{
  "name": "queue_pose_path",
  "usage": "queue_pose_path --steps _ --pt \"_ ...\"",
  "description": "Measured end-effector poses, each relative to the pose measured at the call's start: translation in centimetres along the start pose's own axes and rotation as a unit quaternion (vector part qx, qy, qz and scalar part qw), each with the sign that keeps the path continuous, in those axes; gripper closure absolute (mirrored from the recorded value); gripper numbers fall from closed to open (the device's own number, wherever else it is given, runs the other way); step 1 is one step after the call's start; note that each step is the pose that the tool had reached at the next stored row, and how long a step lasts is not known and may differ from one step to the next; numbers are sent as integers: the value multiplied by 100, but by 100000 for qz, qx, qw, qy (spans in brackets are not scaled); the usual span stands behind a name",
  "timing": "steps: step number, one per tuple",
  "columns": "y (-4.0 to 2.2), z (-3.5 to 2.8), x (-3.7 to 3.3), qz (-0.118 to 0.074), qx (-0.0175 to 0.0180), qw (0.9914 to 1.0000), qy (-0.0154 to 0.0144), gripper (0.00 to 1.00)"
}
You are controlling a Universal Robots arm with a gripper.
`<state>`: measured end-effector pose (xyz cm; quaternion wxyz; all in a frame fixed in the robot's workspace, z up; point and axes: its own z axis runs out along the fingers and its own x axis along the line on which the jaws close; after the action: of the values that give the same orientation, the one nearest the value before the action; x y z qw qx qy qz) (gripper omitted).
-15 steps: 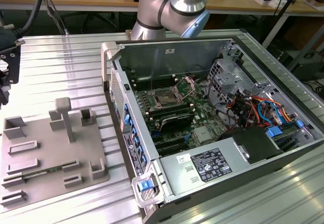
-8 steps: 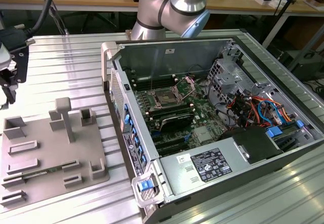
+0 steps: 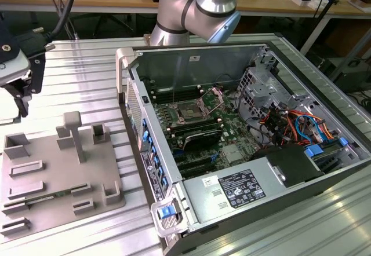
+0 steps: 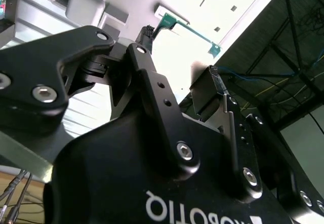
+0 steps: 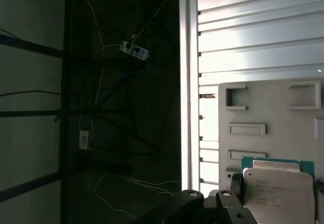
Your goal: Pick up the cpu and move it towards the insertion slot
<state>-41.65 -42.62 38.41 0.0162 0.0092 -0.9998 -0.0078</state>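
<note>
**Item: cpu (image 5: pixel 281 196).** A flat square chip with a silvery top and a green rim. In the first wrist view it sits between the claw's fingers (image 5: pixel 235 183), one dark finger at each of two opposite edges.

**Item: claw (image 3: pixel 26 91).** It is closed on the cpu, with the fingers apart only by the chip's width. You judge this from the first wrist view. In the exterior view the claw hangs well apart from the computer case (image 3: pixel 243 53), off to the exterior view's left of it. It looks raised above the grey parts tray (image 3: pixel 52 152).

**Item: socket (image 3: pixel 191 113).** A square metal frame with a dark centre on the green board inside the computer case. Its frame stands open and nothing is seated in it.

**Item: tabletop (image 3: pixel 87 76).** Ribbed metal, carrying both the computer case and the tray beside it.

**Status.** You can count the pick-up as done, since the chip appears gripped and clear of the tray. The carry is what remains for you: the tray and the case wall lie between the chip and the socket.
</note>
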Motion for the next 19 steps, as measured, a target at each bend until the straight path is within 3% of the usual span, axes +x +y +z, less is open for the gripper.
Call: queue_pose_path --steps 6,14,16,19 --pt "0 -6 -30 4 22 100000 -3 45" --pt "-1 -63 -43 -12 27 100000 4 45" --pt "-1 -63 -82 2 23 100000 0 45" --pt "-2 -67 -206 6 20 100000 -2 45"
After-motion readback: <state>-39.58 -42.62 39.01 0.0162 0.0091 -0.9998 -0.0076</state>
